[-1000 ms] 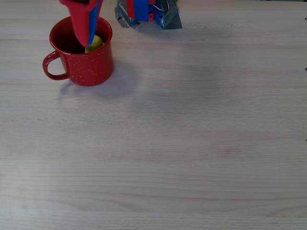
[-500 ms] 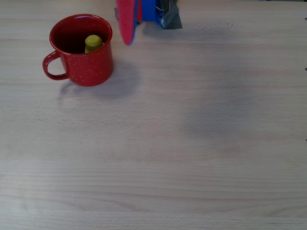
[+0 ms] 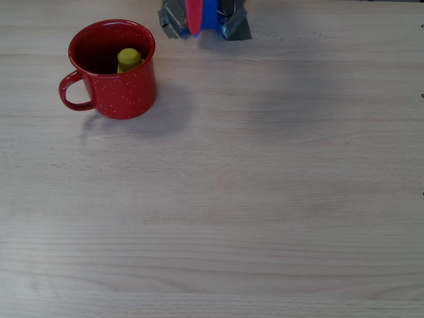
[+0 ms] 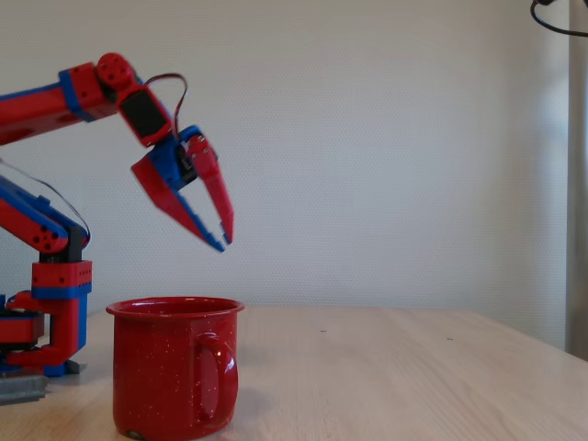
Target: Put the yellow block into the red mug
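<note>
Leftmost in the overhead view, the red mug (image 3: 112, 69) stands upright on the wooden table (image 3: 265, 199), handle to the left, with the yellow block (image 3: 128, 59) inside; in the fixed view the gripper (image 4: 223, 243) hangs above the mug, empty, its 2 fingertips nearly touching

Raised arm (image 4: 55, 101), jaws nearly closed

The arm is built of red links with blue brackets and black servo blocks, a thin dark cable looping over the wrist, and ends in a claw (image 4: 223, 241) of two long pointed fingers, red with blue edging.
</note>
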`<state>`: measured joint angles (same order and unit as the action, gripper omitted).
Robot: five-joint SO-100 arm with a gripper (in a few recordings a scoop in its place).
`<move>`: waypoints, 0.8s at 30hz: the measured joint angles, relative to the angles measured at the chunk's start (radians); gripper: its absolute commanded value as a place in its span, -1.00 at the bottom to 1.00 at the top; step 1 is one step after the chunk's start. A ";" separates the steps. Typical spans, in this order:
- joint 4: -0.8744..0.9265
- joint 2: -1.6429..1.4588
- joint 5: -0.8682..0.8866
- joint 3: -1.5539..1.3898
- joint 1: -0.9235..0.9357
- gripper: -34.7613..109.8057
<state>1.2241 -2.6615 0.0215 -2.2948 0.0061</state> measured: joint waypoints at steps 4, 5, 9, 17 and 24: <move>-0.009 -0.178 0.000 -0.184 -0.023 -0.52; -0.009 -0.225 0.000 -0.227 -0.028 -0.52; -0.029 -0.431 0.021 -0.397 -0.069 -0.52; -0.035 -0.594 0.034 -0.629 -0.077 -0.52; -0.035 -0.634 0.034 -0.718 -0.052 -0.52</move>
<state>1.1888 -3.2950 0.0552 -3.0127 -0.0460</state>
